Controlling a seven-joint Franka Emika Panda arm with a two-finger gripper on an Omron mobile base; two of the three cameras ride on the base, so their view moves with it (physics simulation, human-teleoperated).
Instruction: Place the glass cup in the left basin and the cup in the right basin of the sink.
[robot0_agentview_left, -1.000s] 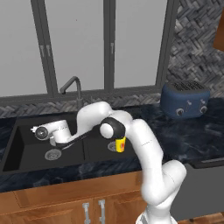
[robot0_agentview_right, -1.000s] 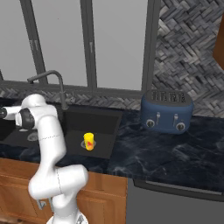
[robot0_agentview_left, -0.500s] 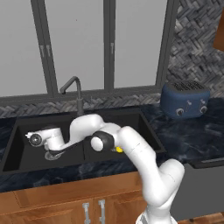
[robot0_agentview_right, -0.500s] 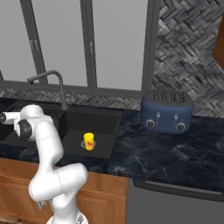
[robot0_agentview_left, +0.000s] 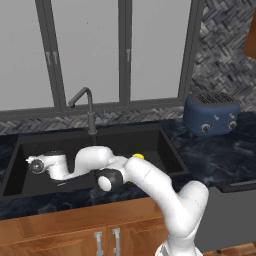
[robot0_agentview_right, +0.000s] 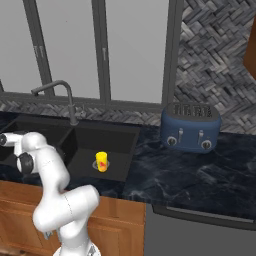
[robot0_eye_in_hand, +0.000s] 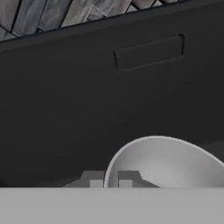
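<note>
While my gripper (robot0_agentview_left: 36, 164) hangs low in the left basin (robot0_agentview_left: 30, 150), seemingly clamped on the glass cup (robot0_eye_in_hand: 168, 164), the cup (robot0_agentview_right: 101, 161) stands in the right basin (robot0_agentview_right: 117, 145).

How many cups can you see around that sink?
2. The yellow cup stands in the right basin. The glass cup sits at the gripper, against the wall of the black sink. Others may be hidden behind the arm.
</note>
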